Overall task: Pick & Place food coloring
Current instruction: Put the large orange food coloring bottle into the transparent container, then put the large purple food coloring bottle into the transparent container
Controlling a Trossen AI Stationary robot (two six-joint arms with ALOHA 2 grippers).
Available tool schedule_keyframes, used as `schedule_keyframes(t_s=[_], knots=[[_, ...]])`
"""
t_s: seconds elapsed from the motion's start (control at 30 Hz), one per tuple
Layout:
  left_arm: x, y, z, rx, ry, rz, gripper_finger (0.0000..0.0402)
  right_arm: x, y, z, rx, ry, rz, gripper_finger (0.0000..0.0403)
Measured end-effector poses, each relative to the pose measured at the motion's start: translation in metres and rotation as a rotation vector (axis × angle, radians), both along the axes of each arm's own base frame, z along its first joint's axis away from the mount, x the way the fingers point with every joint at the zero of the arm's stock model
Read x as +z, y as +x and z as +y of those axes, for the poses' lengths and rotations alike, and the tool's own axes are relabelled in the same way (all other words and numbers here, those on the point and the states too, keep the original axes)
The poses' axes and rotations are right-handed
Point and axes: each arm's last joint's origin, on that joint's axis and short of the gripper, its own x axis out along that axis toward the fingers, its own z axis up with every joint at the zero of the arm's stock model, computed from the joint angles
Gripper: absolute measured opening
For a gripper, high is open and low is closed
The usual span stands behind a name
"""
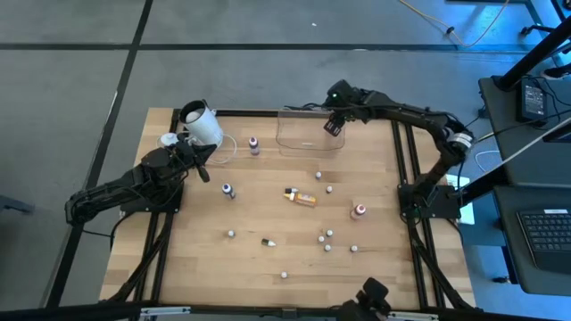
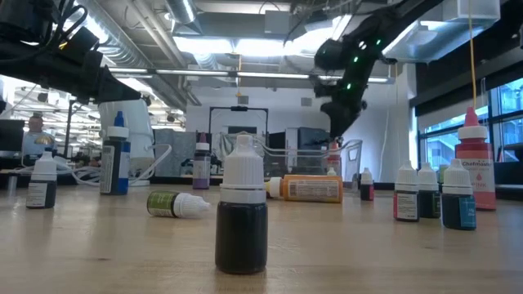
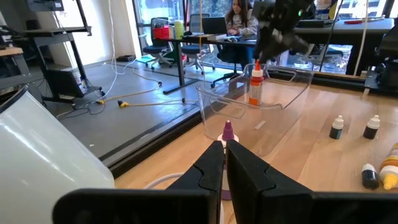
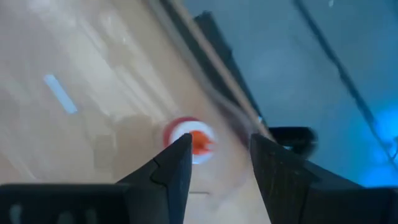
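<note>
The table (image 1: 178, 259) fills the middle of the high view. The clear tub (image 1: 308, 131) sits at the table's upper edge, centre right, with one bottle (image 3: 255, 83) standing upright inside it. The white cup (image 1: 202, 123) lies at the upper left corner. A purple-capped bottle (image 1: 254, 145) stands between cup and tub. A bottle lying on its side (image 1: 300, 197) occupies the centre. Another upright bottle (image 1: 359, 210) stands right of centre. Small bottles (image 1: 326, 241) are scattered across the lower half, three of them close together.
</note>
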Motion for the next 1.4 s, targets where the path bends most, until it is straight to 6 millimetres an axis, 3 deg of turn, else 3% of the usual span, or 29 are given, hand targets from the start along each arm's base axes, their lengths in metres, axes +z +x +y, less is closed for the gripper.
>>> schedule_keyframes(t_s=[0.13,0.27,0.53,0.67,0.93,1.27,1.4], knots=[[0.000,0.000,0.000,0.000,0.000,-0.001,0.0017,0.037,-0.012,0.016,0.014,-0.057,-0.101,0.0165],[0.000,0.000,0.000,0.000,0.000,0.000,0.0017,0.066,-0.030,0.050,0.096,-0.028,-0.250,0.0165],[0.000,0.000,0.000,0.002,-0.026,-0.021,0.0017,0.040,-0.075,0.133,0.352,-0.082,-0.490,0.0165],[0.000,0.000,0.000,0.002,-0.033,-0.027,0.0017,0.023,-0.100,0.158,0.430,-0.116,-0.586,0.0165],[0.000,0.000,0.000,-0.003,-0.016,-0.014,0.0017,0.017,-0.123,0.173,0.459,-0.164,-0.719,0.0165],[0.000,0.002,-0.002,-0.094,-0.020,-0.013,0.0019,0.016,-0.123,0.173,0.463,-0.162,-0.709,0.0165],[0.000,0.002,-0.003,-0.107,-0.022,-0.014,0.0036,0.015,-0.122,0.173,0.463,-0.159,-0.703,0.0165]])
